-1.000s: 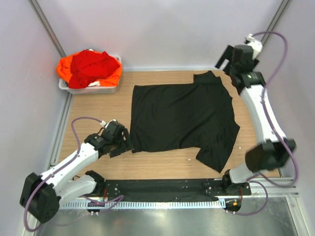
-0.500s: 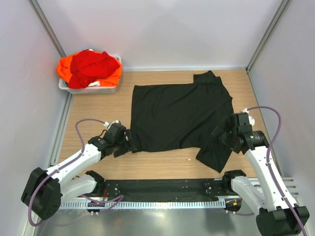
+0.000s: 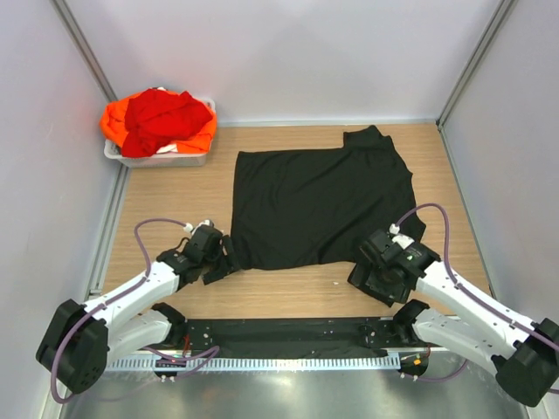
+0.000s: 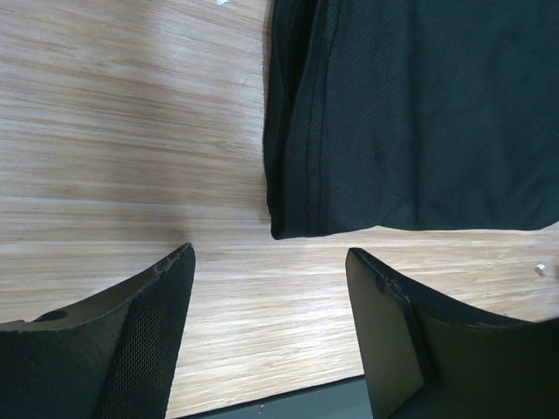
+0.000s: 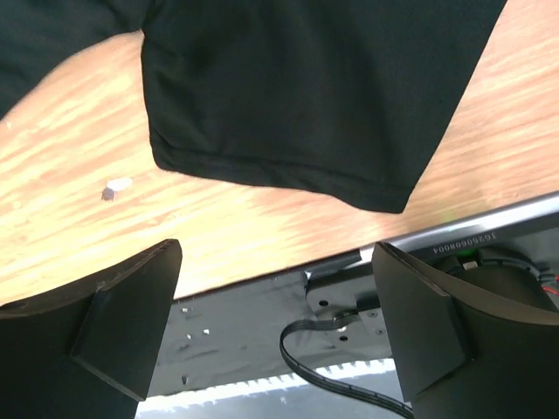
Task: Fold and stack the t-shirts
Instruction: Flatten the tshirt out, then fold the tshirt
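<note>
My left claw stands spread and holds nothing. Just ahead of it, in line with the gap between its fingers, lies the rounded corner of the black t-shirt, a fine mesh knit with a double-stitched hem, flat on the pale wood-grain bench. My right claw is spread wide and is also empty. The shirt's near sleeve, with its stitched edge, lies ahead of it, apart from both fingers, and a white speck sits ahead of its left finger. Far ahead of the left claw, the red t-shirt is heaped in soft folds over the bright orange one in a white plastic tub. A second ago the right arm was raised at the far corner; it has since swung down to the sleeve. The left claw has barely shifted.
</note>
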